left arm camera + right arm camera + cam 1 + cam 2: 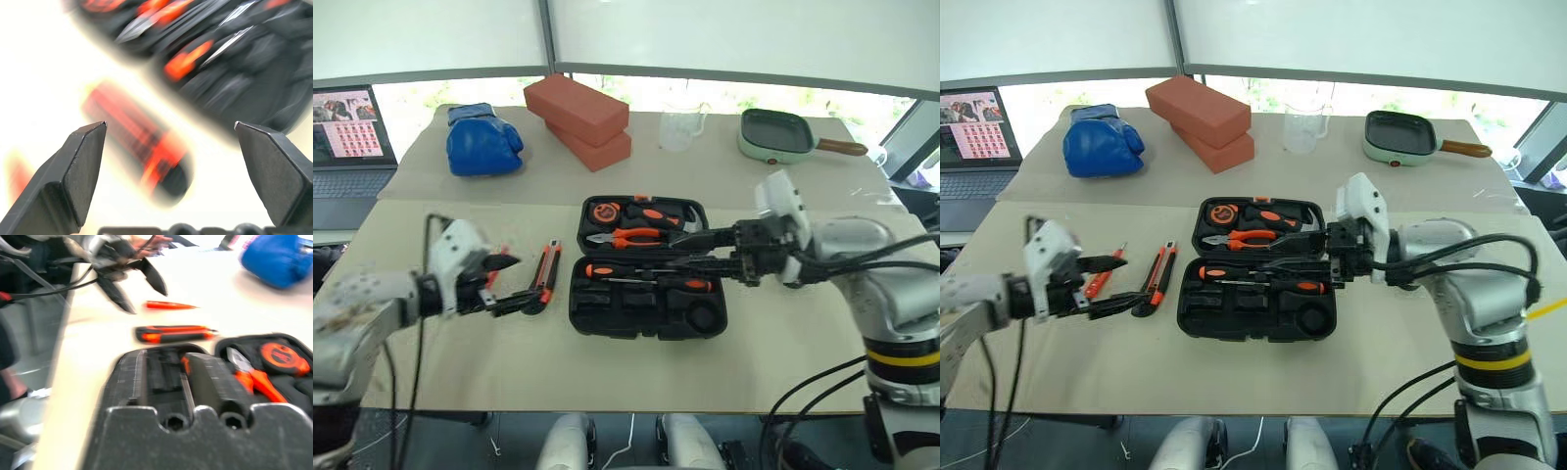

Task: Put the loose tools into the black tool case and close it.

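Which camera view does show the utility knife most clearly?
The right eye view: the knife lies whole on the table, unblocked. In the left eye view the left gripper covers its near end. Both wrist views show it blurred.

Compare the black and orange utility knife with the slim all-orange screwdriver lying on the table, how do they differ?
The black-and-orange utility knife is broader and two-coloured; the slim all-orange screwdriver is thinner and a single colour. The utility knife lies nearer the open black plastic tool case, while the screwdriver lies farther out, by the left gripper. The knife shows fully; the gripper partly hides the screwdriver. Both lie flat on the beige table, outside the case.
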`<state>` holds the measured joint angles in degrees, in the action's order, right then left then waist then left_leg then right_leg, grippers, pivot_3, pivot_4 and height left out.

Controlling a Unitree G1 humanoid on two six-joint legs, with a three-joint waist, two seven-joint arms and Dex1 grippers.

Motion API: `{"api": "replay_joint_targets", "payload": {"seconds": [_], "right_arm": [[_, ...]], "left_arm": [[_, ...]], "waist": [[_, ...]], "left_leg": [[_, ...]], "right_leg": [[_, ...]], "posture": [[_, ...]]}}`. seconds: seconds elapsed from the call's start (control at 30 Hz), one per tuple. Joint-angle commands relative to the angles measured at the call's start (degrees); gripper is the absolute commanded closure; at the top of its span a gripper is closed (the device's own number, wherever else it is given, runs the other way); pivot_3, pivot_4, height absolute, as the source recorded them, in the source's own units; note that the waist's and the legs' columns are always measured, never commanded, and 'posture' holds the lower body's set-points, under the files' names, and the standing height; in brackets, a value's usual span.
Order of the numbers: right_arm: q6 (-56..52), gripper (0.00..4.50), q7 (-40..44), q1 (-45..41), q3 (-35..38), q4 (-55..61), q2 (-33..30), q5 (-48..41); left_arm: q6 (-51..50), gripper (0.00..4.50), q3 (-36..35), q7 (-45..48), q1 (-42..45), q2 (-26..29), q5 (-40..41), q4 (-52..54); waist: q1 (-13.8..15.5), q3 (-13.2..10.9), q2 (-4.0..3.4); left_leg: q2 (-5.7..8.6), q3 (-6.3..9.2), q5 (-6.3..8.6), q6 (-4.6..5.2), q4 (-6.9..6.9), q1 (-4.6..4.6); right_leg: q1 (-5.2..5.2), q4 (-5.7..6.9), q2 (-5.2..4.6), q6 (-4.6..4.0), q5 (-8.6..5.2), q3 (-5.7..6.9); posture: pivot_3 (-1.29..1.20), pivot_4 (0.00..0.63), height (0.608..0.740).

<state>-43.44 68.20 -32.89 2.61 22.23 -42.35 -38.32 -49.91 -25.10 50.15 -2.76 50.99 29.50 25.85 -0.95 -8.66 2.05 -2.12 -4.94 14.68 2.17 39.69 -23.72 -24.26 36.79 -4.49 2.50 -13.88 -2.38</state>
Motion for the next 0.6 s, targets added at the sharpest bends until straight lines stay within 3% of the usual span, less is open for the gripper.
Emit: {"api": "replay_joint_targets", "payload": {"seconds": [0.03,0.13,0.27,0.4,0.5,0.6], "right_arm": [[-0.96,1.08,1.22,-1.30,2.10,1.94,-2.58,-3.57],[-0.18,0.06,3.62,0.80,2.65,2.38,-5.10,-4.96],[0.32,0.02,2.79,2.55,2.49,3.36,-5.32,-6.27],[0.84,0.02,0.54,2.97,1.98,4.17,-3.99,-6.63],[0.13,0.02,-1.21,3.73,2.41,6.04,-3.29,-8.04],[0.10,0.02,-3.20,5.35,2.90,8.42,-2.99,-8.78]], "left_arm": [[-2.31,0.00,-10.84,-2.71,-7.87,-1.18,-0.54,5.23],[-5.04,0.00,-17.09,-2.93,-15.24,-1.69,-0.52,6.33],[-9.08,0.00,-15.82,-2.31,-13.67,2.90,1.73,4.57],[-16.14,0.00,-6.44,-4.07,-0.84,10.28,2.60,-2.69],[-21.69,0.00,4.65,-3.47,11.13,15.76,2.71,-9.65],[-25.85,0.00,16.36,-2.44,23.84,17.60,1.36,-16.79]], "waist": [[0.12,-0.01,0.01],[0.61,-0.03,0.05],[1.18,-0.03,0.07],[1.73,-0.04,0.09],[1.47,-0.05,0.11],[1.34,-0.07,0.12]], "left_leg": [[0.01,0.00,0.00,0.00,0.01,0.00],[0.06,0.03,0.01,-0.01,0.00,0.01],[0.11,0.04,0.02,-0.01,0.00,0.03],[0.15,0.10,-0.02,-0.07,0.01,0.11],[0.20,-0.04,-0.01,-0.02,-0.03,0.09],[0.21,-0.06,-0.01,-0.02,-0.08,-0.01]], "right_leg": [[-0.01,0.00,-0.02,0.00,0.00,0.02],[0.01,-0.05,-0.16,-0.03,0.00,0.13],[0.02,-0.06,-0.33,-0.07,-0.01,0.25],[-0.04,-0.05,-0.37,-0.15,0.01,0.43],[0.05,-0.01,-0.46,-0.12,0.05,0.44],[-0.06,-0.02,-0.40,-0.11,0.05,0.51]], "posture": [[0.00,0.150,0.738],[0.00,0.150,0.738],[0.00,0.150,0.738],[0.00,0.150,0.738],[0.00,0.150,0.738],[0.00,0.150,0.738]]}}
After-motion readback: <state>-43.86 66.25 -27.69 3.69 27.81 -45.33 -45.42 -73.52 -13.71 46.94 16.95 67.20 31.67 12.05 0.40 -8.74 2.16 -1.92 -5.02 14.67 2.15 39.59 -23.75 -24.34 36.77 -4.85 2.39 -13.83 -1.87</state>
